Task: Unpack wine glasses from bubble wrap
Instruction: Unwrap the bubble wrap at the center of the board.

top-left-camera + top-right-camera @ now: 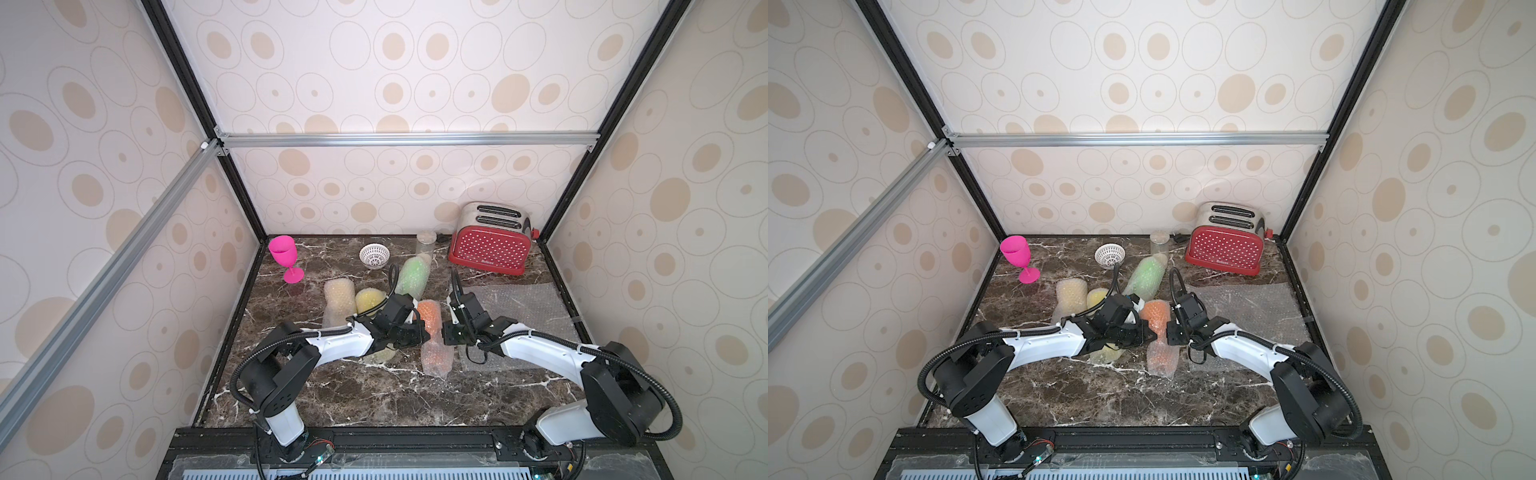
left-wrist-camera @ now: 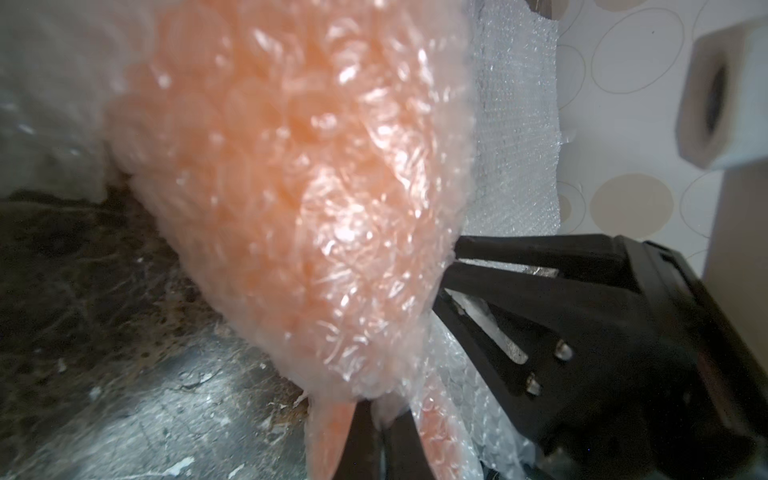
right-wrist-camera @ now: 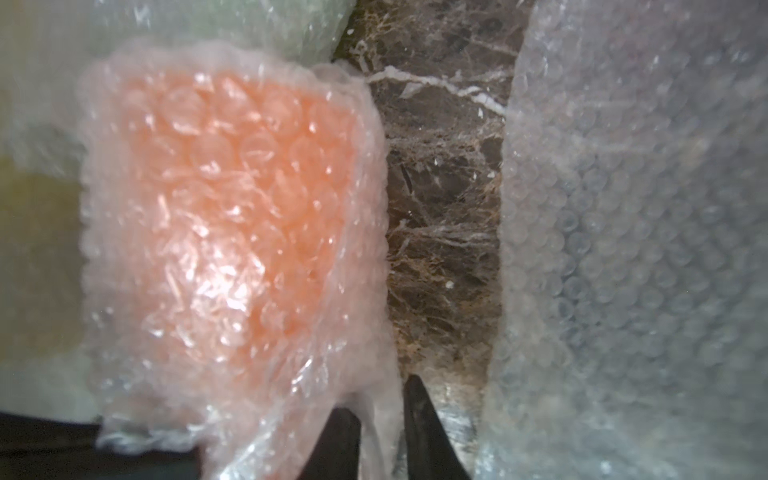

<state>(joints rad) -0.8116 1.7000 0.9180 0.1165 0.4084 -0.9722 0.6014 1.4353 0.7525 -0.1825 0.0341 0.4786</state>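
A mock kitchen set up as a robot test cell: a brown marble-look counter (image 1: 374, 390) beneath the right gripper (image 1: 441, 332), a red polka-dot toaster (image 1: 488, 249) standing beyond it at the back, all boxed in by circle-patterned wallpaper panels (image 1: 104, 166) on black and aluminium framing (image 1: 407, 139).

Inventory of the table (image 1: 374, 395). You count one unwrapped wine glass, the pink goblet (image 1: 286, 257). You count four rolled tubes of bubble wrap, each tinted by what shows through: the pale amber tube (image 1: 338, 301), the yellow tube (image 1: 369, 300), the green tube (image 1: 412, 274) and the orange tube (image 1: 430, 320). You count one flat sheet (image 1: 523, 303) of bubble wrap, so five pieces of wrap in all. Of other things you count one each: white lattice bowl (image 1: 374, 255), clear jar (image 1: 424, 245), red toaster (image 1: 488, 249). You count two hands: left hand (image 2: 380, 419), right hand (image 3: 378, 411).
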